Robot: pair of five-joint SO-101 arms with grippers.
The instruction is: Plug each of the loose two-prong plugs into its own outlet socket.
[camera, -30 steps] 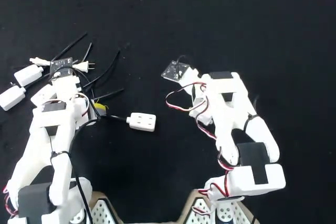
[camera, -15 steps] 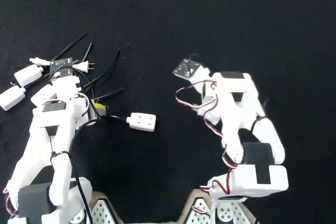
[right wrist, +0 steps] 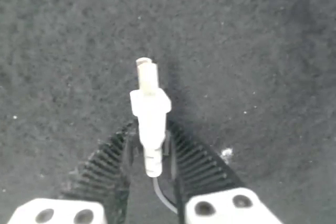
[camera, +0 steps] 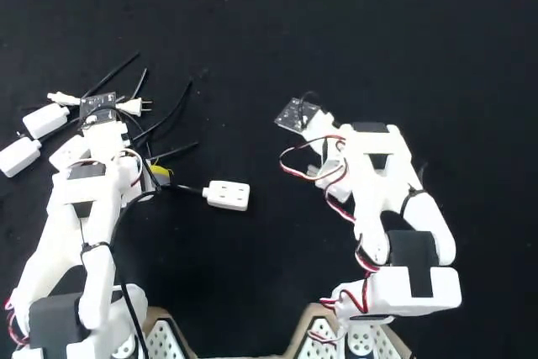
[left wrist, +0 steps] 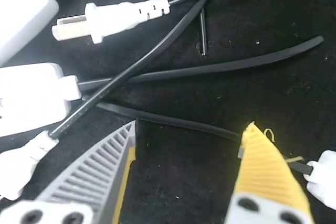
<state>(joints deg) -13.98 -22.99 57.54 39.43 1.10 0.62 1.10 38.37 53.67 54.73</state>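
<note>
Right pincer (right wrist: 149,125) is clamped on a white two-prong plug (right wrist: 150,103). Its ribbed fingers (right wrist: 113,156) press the plug's body from both sides, and the prong end sticks out past the fingertips over the bare black bench (right wrist: 252,35). A thin lead trails back from the plug between the fingers. In the high view that arm sits near the middle of the bench, well apart from the other plugs and sockets.

Left pincer (left wrist: 191,129) stands wide open with nothing in its grip, low over the tangle near the bench's left edge. A black cord (left wrist: 173,121) lies on the bench and crosses the gap between the grey finger and the yellow one; whether either finger touches it cannot be told.

Near the left edge lie a loose plug (camera: 63,98) and a second loose plug (camera: 133,108), both flat among crossing black cords. Three white socket blocks (camera: 46,119) sit just beside them, closest to that edge. In the left wrist view one of these plugs lies flat just beyond the open fingertips, unplugged.

Another outlet socket (camera: 227,195) lies alone between the two arms. Its black lead runs toward the left arm, and nothing is plugged into it.
</note>
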